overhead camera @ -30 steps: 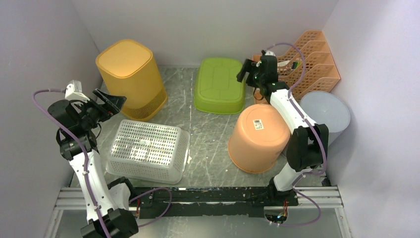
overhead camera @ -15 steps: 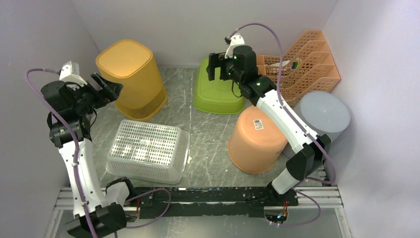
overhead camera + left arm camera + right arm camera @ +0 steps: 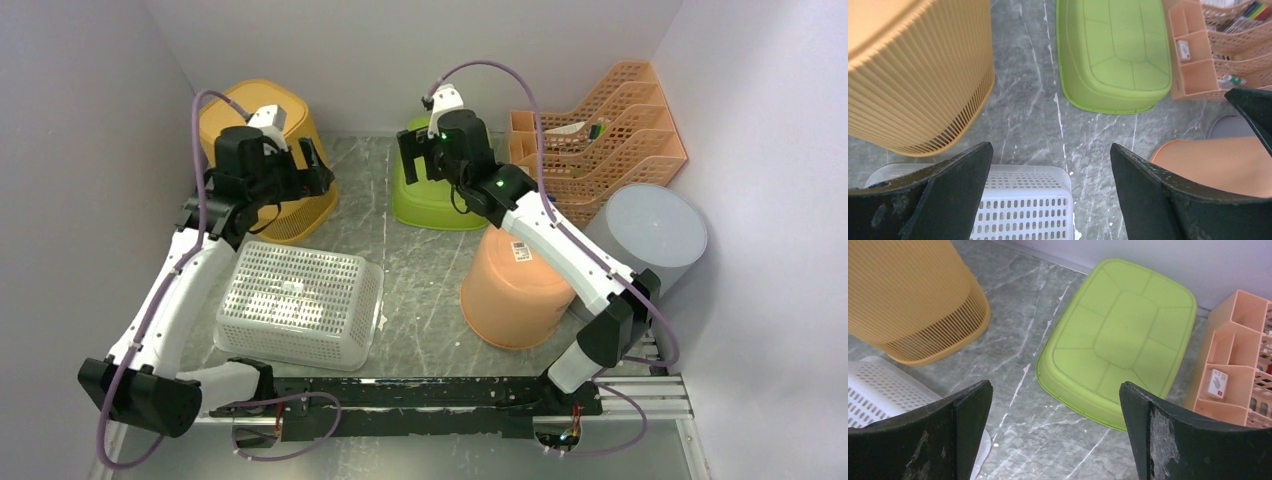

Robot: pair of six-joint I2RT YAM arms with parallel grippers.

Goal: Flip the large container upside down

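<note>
- Five containers and one organiser stand on the grey marbled table (image 3: 420, 290), seen from the overhead camera.
- Yellow ribbed bin (image 3: 222, 112): upper left of the frame, the largest piece; closed base up, slotted rim down on the table.
- Green basin (image 3: 445, 195): upper centre, base up, well apart from the yellow ribbed bin with bare table between them.
- White perforated basket (image 3: 300, 300): lower left of centre, base up, just below the yellow ribbed bin.
- Orange bucket (image 3: 515, 285): right of centre, base with a barcode label facing up and tilted.
- Grey round bin (image 3: 655, 230): right edge, flat pale top showing; partly hidden behind the right arm.
- Peach slotted organiser (image 3: 610, 130): upper right corner, small items in its compartments.
- Left gripper (image 3: 1048, 155): jaws spread wide, nothing between them; raised beside the right flank of the yellow ribbed bin, touching nothing.
- Right gripper (image 3: 1053, 390): jaws spread wide, nothing between them; raised above the near left edge of the green basin, touching nothing.
</note>
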